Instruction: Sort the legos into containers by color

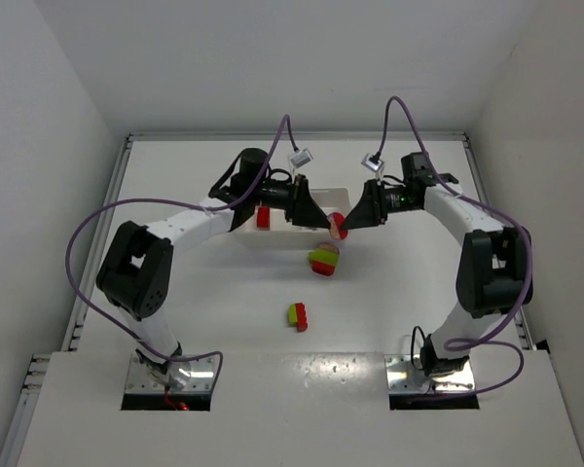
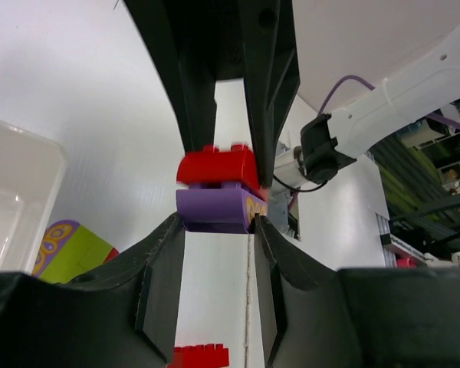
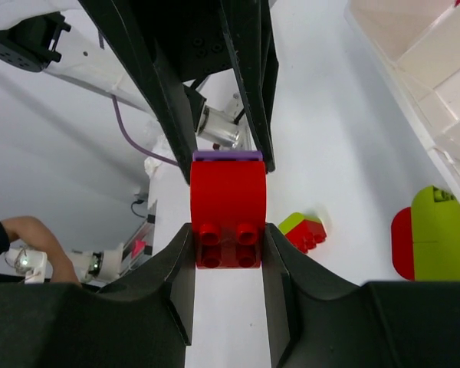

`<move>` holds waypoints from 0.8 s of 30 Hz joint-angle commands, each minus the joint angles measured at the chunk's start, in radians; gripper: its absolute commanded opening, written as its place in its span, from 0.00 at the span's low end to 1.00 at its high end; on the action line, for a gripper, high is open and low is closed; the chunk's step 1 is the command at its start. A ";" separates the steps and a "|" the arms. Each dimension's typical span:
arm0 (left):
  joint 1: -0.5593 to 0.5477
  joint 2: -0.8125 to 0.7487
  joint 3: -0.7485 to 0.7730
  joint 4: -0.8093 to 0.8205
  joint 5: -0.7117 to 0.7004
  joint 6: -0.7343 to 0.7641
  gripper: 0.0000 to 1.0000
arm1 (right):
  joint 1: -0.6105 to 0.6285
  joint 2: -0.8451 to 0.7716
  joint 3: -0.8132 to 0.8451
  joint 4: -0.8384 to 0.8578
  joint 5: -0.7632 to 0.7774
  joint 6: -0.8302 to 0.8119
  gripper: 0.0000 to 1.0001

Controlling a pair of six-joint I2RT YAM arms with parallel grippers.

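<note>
Clenched on the purple brick (image 2: 215, 208) with the left gripper (image 2: 216, 234), on the red brick (image 3: 228, 199) with the right gripper (image 3: 228, 245). Squared off, likely to pull the pair apart. Held aloft just beside the tray (image 3: 387, 61), not yet sorted.

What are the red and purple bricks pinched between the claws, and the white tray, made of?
The red brick looks like hard moulded plastic, smooth and slightly glossy, with crisp round studs. The purple brick seems the same plastic, with a printed yellow pattern on one end. The tray is probably thin plastic, milky and half see-through.
</note>
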 commanded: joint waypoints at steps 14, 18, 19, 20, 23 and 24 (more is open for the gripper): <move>0.050 -0.067 0.004 -0.065 -0.341 0.158 0.03 | -0.224 -0.088 0.044 -0.110 0.084 -0.176 0.00; 0.028 0.075 0.178 -0.180 -0.499 0.215 0.09 | -0.224 -0.138 0.044 -0.170 0.150 -0.218 0.00; 0.028 0.101 0.215 -0.180 -0.530 0.215 0.11 | -0.215 -0.162 0.044 -0.170 0.173 -0.218 0.00; 0.028 0.124 0.227 -0.193 -0.544 0.215 0.14 | -0.206 -0.176 0.044 -0.170 0.188 -0.218 0.00; 0.028 0.198 0.258 -0.203 -0.588 0.215 0.30 | -0.206 -0.220 0.034 -0.152 0.213 -0.212 0.00; 0.028 0.228 0.267 -0.228 -0.589 0.215 0.35 | -0.206 -0.220 0.034 -0.133 0.228 -0.198 0.00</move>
